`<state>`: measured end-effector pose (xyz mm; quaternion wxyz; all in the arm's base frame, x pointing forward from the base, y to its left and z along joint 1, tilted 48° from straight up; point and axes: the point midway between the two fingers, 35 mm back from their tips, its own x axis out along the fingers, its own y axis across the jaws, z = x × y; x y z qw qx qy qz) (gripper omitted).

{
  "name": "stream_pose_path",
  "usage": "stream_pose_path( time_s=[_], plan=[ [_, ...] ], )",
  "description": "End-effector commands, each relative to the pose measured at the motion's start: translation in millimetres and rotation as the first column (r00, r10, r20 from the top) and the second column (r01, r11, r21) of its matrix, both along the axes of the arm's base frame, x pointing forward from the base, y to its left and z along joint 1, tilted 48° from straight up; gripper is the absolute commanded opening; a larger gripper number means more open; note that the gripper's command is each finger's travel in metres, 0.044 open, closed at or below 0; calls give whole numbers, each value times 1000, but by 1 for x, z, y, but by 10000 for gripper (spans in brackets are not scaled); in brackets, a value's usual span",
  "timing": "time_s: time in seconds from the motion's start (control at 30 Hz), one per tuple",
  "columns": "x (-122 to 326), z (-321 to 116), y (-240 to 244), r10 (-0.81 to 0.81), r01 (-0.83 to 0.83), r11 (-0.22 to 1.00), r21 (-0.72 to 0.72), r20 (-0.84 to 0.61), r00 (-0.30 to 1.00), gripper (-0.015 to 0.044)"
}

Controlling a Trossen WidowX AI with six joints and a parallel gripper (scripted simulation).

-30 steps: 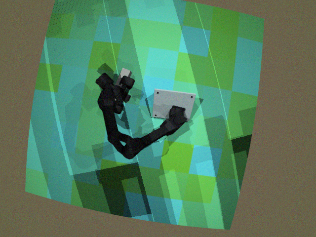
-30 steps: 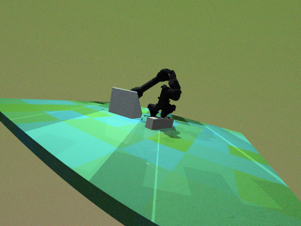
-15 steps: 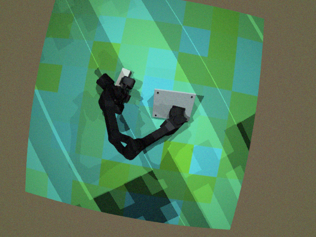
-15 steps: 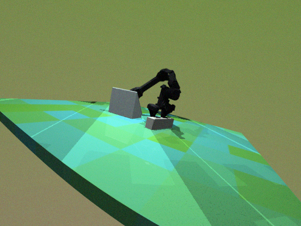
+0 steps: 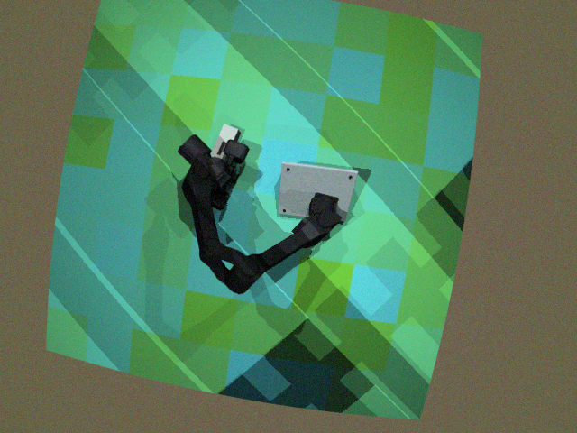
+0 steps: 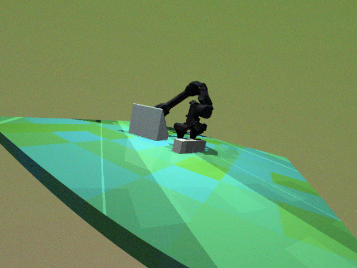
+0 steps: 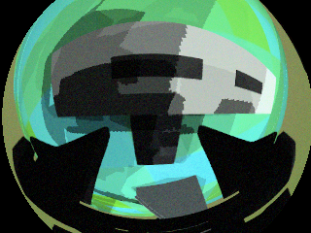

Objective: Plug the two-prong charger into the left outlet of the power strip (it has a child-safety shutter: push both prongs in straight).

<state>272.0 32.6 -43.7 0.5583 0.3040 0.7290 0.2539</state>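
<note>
The power strip is a pale grey box on the table. The wrist view shows a wide dark rectangle at the middle of its face and a smaller one at the right. A dark block, which looks like the charger, shows at the strip's lower edge in the wrist view. My gripper is open, one finger on each side of that block, touching nothing visible. The block's prongs are hidden, so I cannot tell whether they are in an outlet.
A grey wedge-shaped block stands beside the strip, close to the arm's base. The arm bends around to the gripper and covers part of the strip in the top view. The table has a green and blue patchwork top.
</note>
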Motion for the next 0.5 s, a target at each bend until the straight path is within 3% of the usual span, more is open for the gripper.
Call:
stream_pose_path(
  time_s=[0.0,0.47],
  plan=[
    [-3,0,0,-2,2,1000,7,3,1000,440],
    [-12,2,0,-3,3,1000,7,4,1000,440]
  ],
)
